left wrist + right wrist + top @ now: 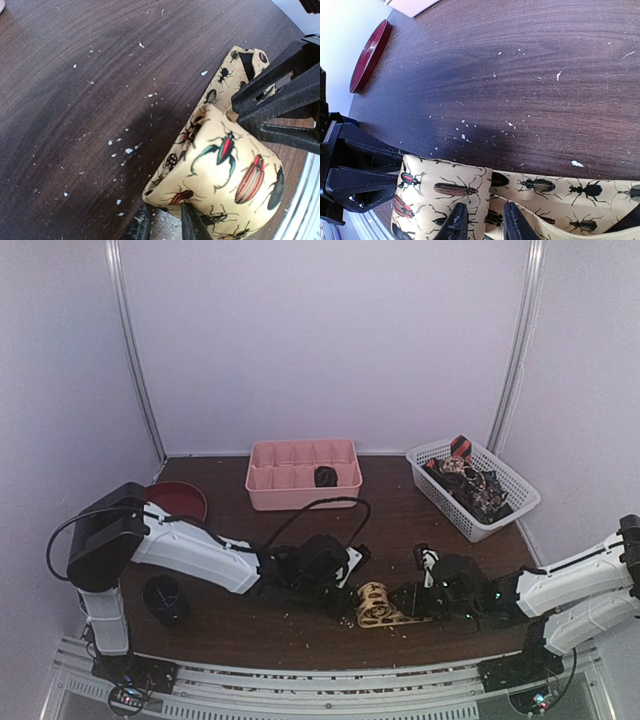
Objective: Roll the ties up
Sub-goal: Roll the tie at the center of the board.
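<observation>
The tan tie (378, 605), printed with beetles, lies at about six o'clock on the table (240, 630), close to the near edge between the two arms. One end is already turned into a loose, fat coil, and a flat tail runs out from it toward three o'clock, so I'd call this roll begun but well short of done.

The left gripper (166, 225) comes in from nine o'clock. Its fingers are set narrow and seem to pinch the coil's lower edge. The right gripper (486, 224) reaches in from three o'clock, its fingers just as narrow, with fabric between them where the tail meets the coil.

At twelve o'clock sits a pink tray (300, 445) with dividers. One compartment holds a dark rolled tie (325, 477), which looks like finished work, and the other compartments look unfilled. At two o'clock a white basket (443, 445) holds a heap of dark and red ties (470, 483) not yet rolled, so most of the job seems to lie ahead.

A red plate (180, 502) rests at ten o'clock and a dark cup (165, 598) at eight. Pale crumbs (129, 150) speckle the wood.
</observation>
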### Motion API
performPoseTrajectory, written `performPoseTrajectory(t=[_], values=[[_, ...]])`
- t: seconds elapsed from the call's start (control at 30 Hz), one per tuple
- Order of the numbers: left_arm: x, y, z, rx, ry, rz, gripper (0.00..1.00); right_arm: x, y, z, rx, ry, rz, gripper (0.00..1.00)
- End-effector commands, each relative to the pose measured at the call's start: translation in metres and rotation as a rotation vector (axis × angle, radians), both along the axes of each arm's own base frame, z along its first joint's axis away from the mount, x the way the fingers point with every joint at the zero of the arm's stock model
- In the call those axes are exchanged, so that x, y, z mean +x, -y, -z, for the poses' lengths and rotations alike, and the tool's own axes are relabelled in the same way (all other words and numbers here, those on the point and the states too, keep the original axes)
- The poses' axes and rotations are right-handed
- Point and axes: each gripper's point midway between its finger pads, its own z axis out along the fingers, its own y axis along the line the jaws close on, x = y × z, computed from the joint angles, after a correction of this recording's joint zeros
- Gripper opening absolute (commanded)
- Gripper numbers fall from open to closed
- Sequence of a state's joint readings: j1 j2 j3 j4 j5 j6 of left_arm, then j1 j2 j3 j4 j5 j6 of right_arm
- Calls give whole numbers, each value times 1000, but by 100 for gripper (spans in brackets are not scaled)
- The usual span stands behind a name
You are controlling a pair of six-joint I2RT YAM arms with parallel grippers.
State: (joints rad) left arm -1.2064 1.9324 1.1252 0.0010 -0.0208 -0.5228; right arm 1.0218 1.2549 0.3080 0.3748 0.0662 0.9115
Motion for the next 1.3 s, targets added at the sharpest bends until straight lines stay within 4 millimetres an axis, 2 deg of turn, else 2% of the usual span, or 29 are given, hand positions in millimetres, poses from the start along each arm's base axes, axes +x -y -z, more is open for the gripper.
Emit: performPoseTrajectory(t=[0.0,0.1,0.27,0.4,0.53,0.67,0.8,0.97,1.07,1.27], values=[[1,9,-12,-38,15,-9,24,-3,-5,4,-5,-2,-30,26],[2,8,-14,-44,17,-17,24,-9,-18,12,2,-31,-73,25],[0,10,-23,-85,10,-12,23,-14,-38,11,10,-33,-104,25],[-4,15,-33,-131,-2,3,20,-10,-38,9,10,-18,-88,25],[-5,11,-26,-118,-14,-9,20,-9,-37,13,-21,-13,-89,24],[-4,7,-28,-129,-10,-29,27,-8,-32,17,-47,-12,-78,25],[5,-6,-24,-69,4,-92,28,-8,-33,18,-51,-14,-82,25],[6,-15,-23,-47,1,-123,12,-9,-37,18,-55,-17,-99,24],[5,-22,-18,-23,-4,-133,8,-9,-39,18,-50,-17,-108,25],[3,-36,-8,15,-21,-164,18,-10,-44,19,-48,-21,-125,25]])
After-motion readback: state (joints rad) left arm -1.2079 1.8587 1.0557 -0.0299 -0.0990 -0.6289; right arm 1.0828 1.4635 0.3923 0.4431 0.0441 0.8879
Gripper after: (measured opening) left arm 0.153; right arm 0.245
